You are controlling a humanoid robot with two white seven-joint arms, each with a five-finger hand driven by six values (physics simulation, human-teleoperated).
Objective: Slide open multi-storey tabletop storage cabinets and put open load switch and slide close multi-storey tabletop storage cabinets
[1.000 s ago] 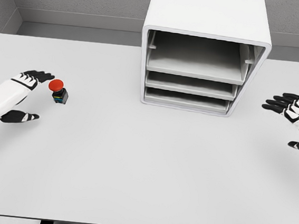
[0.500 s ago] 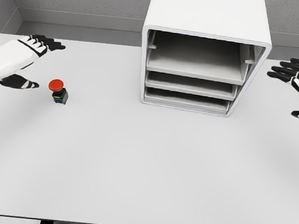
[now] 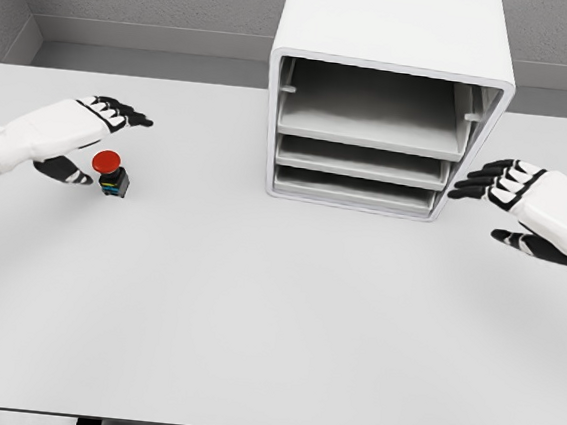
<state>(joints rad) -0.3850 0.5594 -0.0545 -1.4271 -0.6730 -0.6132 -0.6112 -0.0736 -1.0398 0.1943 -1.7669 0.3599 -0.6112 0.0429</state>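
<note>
Fingers spread, left robot hand [image 3: 70, 132] hovers by switch [image 3: 112, 175].

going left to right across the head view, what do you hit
left robot hand → red-capped load switch with a black base → white three-shelf tabletop storage cabinet → right robot hand, all on or over the grey table

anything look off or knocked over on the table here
Nothing stands out. The red-capped switch stands upright on the table beside the left hand, untouched. The cabinet sits square, its three trays pushed in level. The right hand hovers open beside it.
</note>
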